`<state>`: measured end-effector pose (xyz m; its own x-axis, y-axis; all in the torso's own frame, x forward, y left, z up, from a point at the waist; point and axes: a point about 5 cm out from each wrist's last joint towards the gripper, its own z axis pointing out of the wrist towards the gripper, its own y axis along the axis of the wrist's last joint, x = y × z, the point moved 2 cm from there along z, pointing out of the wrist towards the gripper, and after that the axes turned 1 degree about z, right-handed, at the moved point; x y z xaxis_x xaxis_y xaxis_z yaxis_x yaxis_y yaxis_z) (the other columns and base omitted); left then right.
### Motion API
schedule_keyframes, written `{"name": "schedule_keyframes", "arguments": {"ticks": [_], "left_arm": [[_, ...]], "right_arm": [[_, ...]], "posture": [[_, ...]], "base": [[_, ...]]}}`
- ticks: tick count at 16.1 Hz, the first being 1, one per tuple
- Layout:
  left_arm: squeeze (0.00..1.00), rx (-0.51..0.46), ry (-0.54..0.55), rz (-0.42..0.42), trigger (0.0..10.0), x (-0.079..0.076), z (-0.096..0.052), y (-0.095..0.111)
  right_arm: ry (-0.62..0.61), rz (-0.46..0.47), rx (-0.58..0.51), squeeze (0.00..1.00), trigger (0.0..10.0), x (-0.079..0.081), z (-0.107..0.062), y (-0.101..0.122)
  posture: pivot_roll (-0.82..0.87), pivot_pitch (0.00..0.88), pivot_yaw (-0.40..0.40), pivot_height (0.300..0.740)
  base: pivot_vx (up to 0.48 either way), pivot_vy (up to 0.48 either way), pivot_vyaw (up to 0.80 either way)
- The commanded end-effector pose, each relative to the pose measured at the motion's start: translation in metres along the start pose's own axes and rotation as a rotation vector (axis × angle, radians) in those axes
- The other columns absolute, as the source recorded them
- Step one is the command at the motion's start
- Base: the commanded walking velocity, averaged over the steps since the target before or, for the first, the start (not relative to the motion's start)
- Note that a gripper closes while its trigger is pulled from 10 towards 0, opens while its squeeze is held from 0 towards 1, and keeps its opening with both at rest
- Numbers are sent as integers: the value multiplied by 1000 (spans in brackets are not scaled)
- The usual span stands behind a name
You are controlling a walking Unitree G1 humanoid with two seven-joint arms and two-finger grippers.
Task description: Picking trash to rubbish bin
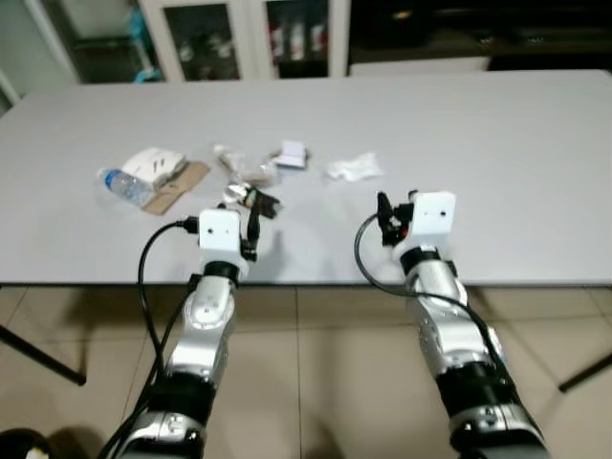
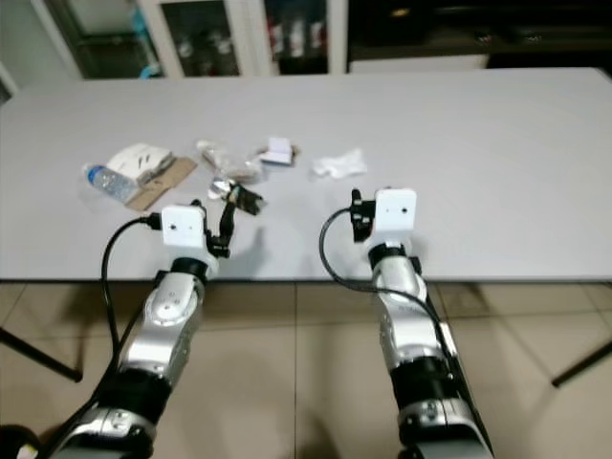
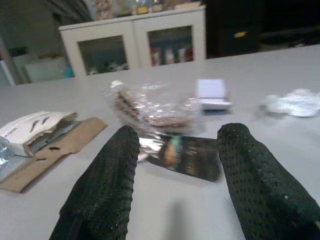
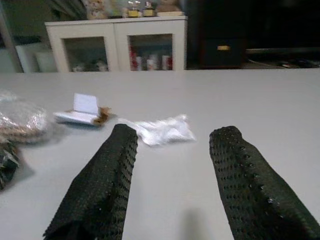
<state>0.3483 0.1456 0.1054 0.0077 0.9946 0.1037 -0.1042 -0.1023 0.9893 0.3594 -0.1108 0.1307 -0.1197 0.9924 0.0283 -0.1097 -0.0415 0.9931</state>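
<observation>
Both knurled black claws, left claw (image 3: 172, 187) and right claw (image 4: 172, 180), gape over crinkly wrappers (image 3: 160, 107).

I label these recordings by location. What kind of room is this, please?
Probably a dining or living room in a home: a long grey table strewn with trash, a white glass-door cabinet behind it holding small items, and a beige tiled floor.

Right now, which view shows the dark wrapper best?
The left wrist view: the dark wrapper lies close up between the open left gripper fingers, its print visible. Both eye views show it small, just ahead of that gripper on the table. The right wrist view catches its edge.
</observation>
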Motion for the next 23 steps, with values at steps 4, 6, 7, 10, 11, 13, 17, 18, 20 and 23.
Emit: {"name": "schedule_keyframes", "arguments": {"ticks": [4, 6, 7, 10, 11, 13, 17, 18, 20, 23], "left_arm": [[0, -19, -14, -12, 10000, -8, 3, 6], [0, -20, -15, -11, 10000, -8, 3, 6], [0, -20, -16, -11, 10000, -8, 3, 6], [0, -44, -26, -21, 10000, -11, 3, 10], [0, -47, -29, -21, 10000, -12, 3, 11], [0, -46, -32, -23, 10000, -12, 3, 11], [0, -55, -39, -32, 10000, -14, 2, 11], [0, -54, -36, -32, 10000, -13, 2, 11], [0, -42, -29, -47, 10000, -12, 3, 10], [0, -33, -25, -46, 10000, -11, 3, 9]], "right_arm": [[-17, -22, 1, 0, 10000, -9, -2, 0], [-21, -16, 0, 0, 10000, -10, -2, 0], [-23, -14, 1, 0, 10000, -10, -2, 0], [-25, -10, 0, 0, 10000, -10, -2, 0], [-25, -9, 0, 0, 10000, -10, -2, 0], [-26, -9, 0, 0, 10000, -11, -2, 0], [-26, -10, 1, 0, 10000, -11, -1, 0], [-26, -10, 1, 0, 10000, -12, -1, 0], [-26, -10, 1, 0, 10000, -12, -1, 0], [-25, -11, 3, 0, 10000, -11, -1, 0]], "posture": [[18, 0, 65, 740], [18, 0, 66, 740], [17, 0, 67, 740], [15, 0, 68, 740], [15, 0, 67, 740], [15, 0, 67, 740], [15, 0, 65, 740], [15, 0, 65, 740], [15, 0, 66, 740], [14, 1, 66, 740]], "base": [[420, 0, 0], [424, 0, 0], [420, 0, 0], [219, 0, 0], [0, 0, 0], [0, 0, 0], [0, 0, 0], [0, 0, 0], [0, 0, 0], [0, 289, 0]]}}
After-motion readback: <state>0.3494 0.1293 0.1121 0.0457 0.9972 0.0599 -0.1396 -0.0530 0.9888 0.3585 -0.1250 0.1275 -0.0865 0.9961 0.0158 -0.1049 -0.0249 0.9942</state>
